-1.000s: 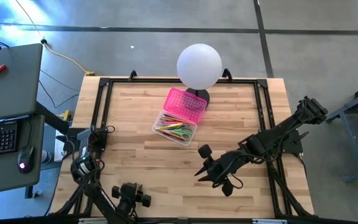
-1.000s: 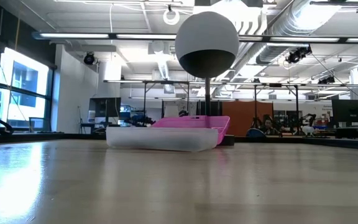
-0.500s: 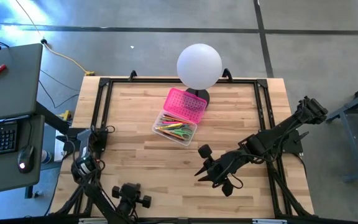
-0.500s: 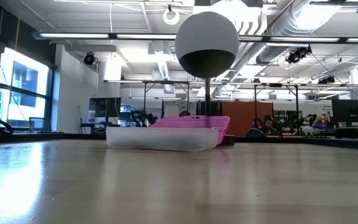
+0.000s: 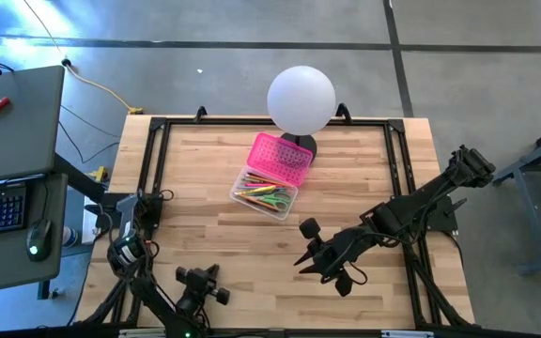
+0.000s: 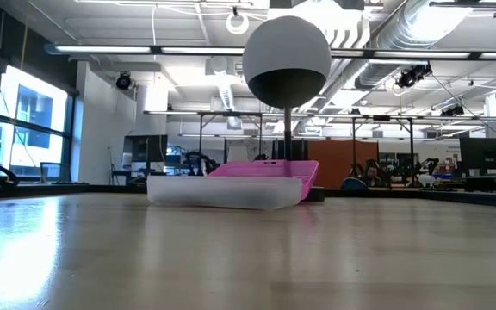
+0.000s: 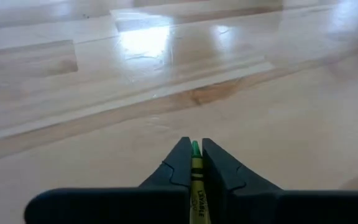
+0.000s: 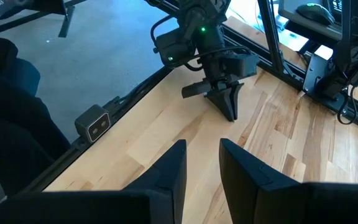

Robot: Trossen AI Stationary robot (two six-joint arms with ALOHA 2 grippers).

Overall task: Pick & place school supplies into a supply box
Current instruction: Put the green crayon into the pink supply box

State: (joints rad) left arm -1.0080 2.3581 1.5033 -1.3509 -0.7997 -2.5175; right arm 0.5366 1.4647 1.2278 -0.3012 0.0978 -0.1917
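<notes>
The left gripper [image 5: 209, 293] sits low at the near edge of the table [image 5: 205, 230], its fingers [image 7: 219, 171] pinched narrow on a green crayon [image 7: 196, 168] with a yellow label, tip poking out past them. This looks like the carry step: the piece is picked, and what remains is to bring it to the supply box [image 5: 269, 178]. From this gripper the box lies well ahead and off to the right, near the far rail, its clear base already holding a bundle of pencils and pens [image 5: 263, 193] and its pink dotted lid [image 5: 283, 157] folded back toward the white globe lamp [image 5: 301, 99]. The next move likely calls for lift enough to clear the box wall, then a release over the open base, short of the lid and lamp. Bare wood lies between, so the path seems free. The right gripper [image 5: 314, 252] waits right of that path, fingers [image 8: 166, 171] spread apart, holding nothing
</notes>
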